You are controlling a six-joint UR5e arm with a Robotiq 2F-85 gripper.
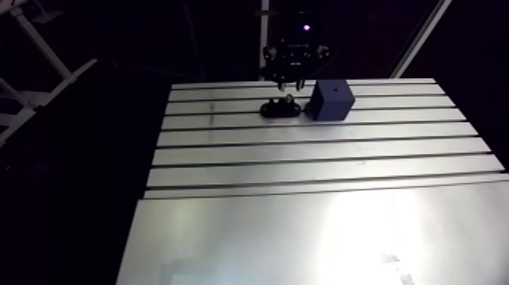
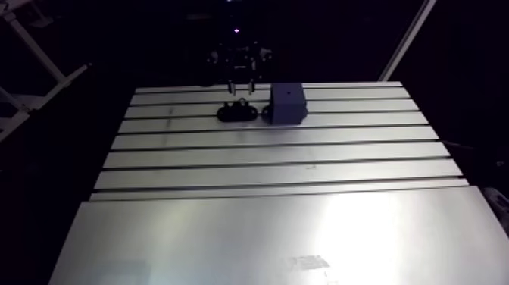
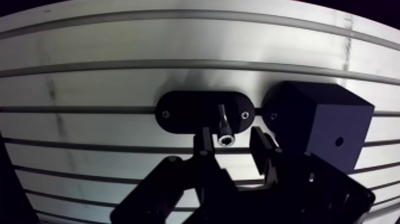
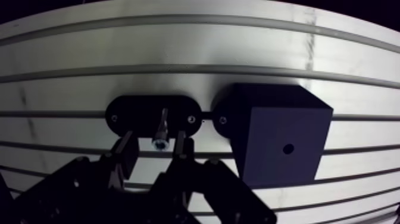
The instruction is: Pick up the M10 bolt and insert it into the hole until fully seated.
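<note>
Pincer [image 3: 232, 142] over the bolt [image 3: 224, 127], near the tabletop's [image 1: 303, 151] far edge.
The pincer is spread open, with the bolt's head still below the fingertips. The bolt stands in a black holder [image 3: 181, 113]. A dark block [image 3: 318, 122] with a hole [image 3: 338, 142] sits just beside the holder.
</note>
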